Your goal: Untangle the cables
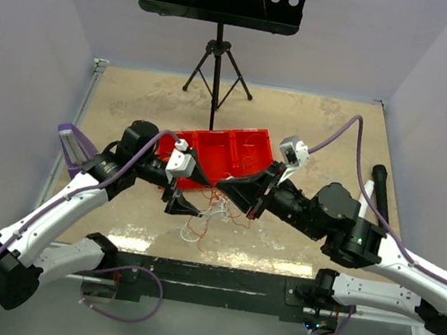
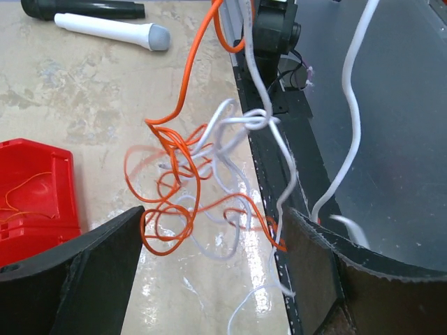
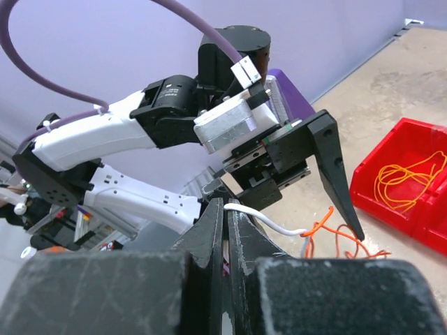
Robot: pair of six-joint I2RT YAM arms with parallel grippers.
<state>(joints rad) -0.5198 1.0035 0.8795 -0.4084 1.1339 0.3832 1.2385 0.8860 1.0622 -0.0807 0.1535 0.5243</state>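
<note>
A small clump of orange and white cables (image 1: 210,214) hangs in the air above the table near its front edge, in front of the red bin (image 1: 248,142). In the left wrist view the clump (image 2: 183,192) hangs between and just beyond my left gripper's open fingers; strands rise up out of the frame. My left gripper (image 2: 213,227) is open, well above the table (image 1: 189,207). My right gripper (image 3: 227,209) is shut on a white cable (image 3: 276,223) that runs down to the orange strands (image 3: 335,237). It is held above the clump (image 1: 233,190).
The red bin (image 3: 419,209) holds a loose orange-yellow wire (image 3: 405,178). A white cylinder (image 2: 112,31) and a black one (image 2: 84,8) lie at the table's right side. A music stand (image 1: 216,58) stands at the back. The table's black front rail (image 2: 279,209) runs beside the clump.
</note>
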